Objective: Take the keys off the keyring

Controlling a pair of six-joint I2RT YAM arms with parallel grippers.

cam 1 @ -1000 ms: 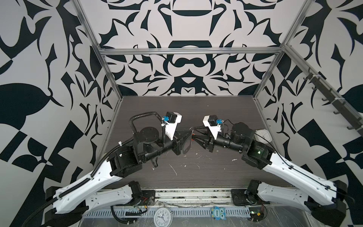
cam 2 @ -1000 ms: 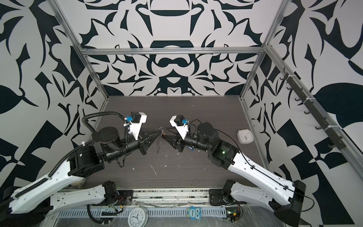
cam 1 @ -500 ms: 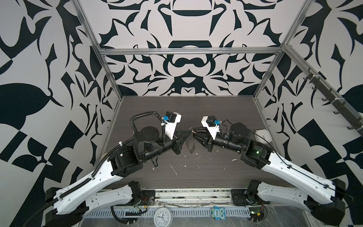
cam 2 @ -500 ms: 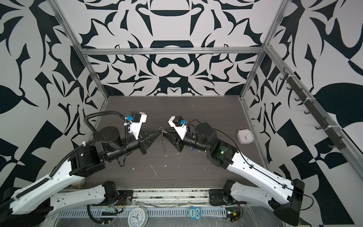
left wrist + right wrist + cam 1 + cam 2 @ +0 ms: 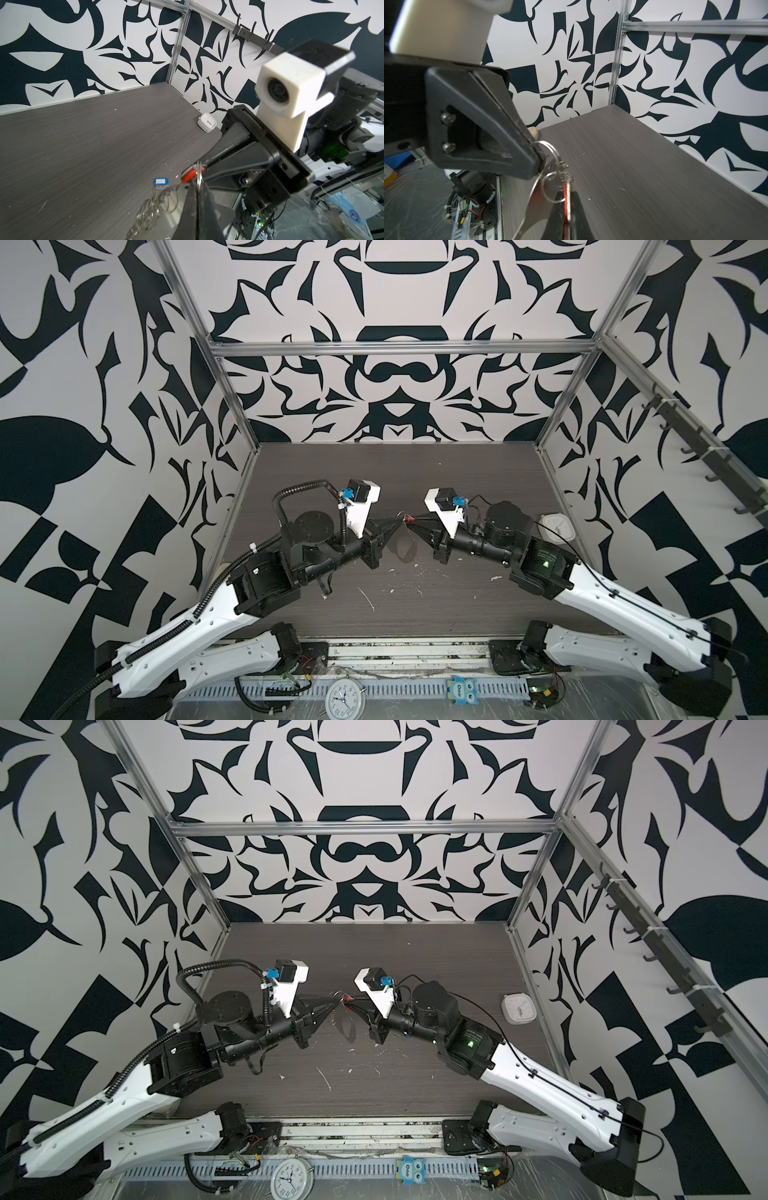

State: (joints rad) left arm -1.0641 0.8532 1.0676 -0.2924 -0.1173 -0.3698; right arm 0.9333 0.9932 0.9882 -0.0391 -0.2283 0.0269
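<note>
Left wrist view looks along the left gripper [image 5: 195, 199], whose dark fingers are pressed together on the keyring [image 5: 153, 204]. One thin silvery ring is pinched at the fingertips, and the rest of the linked rings trail away beside the fingers. Just past those tips is the red tag [image 5: 188, 175], touching the pinched ring. The right gripper [image 5: 202, 166] comes in from the opposite side and is closed on the red tag.

The blue tag [image 5: 161, 181] shows beside the trailing rings, close to the left gripper's tips and apart from the red tag. It is seen against the grey table [image 5: 83, 145]. I cannot tell whether it lies on the table or hangs, nor whether it is linked to the rings.

The right wrist view gives the same meeting from the other side. The left gripper [image 5: 538, 160] has its jaws closed on a loop of the keyring [image 5: 550, 148], and more small rings bunch just beyond its tip. The right gripper [image 5: 566, 199] clamps the red tag [image 5: 565, 204], which shows only as a thin red strip between its two fingers.

In both top views the left gripper [image 5: 400, 523] [image 5: 335, 1004] and the right gripper [image 5: 412, 522] [image 5: 347, 1006] meet tip to tip above the middle of the table [image 5: 415, 472] [image 5: 374, 952]. The rings and a speck of red are barely visible between them.

A small white clock [image 5: 559, 526] [image 5: 518, 1009] sits near the table's right edge, well apart from both grippers.
</note>
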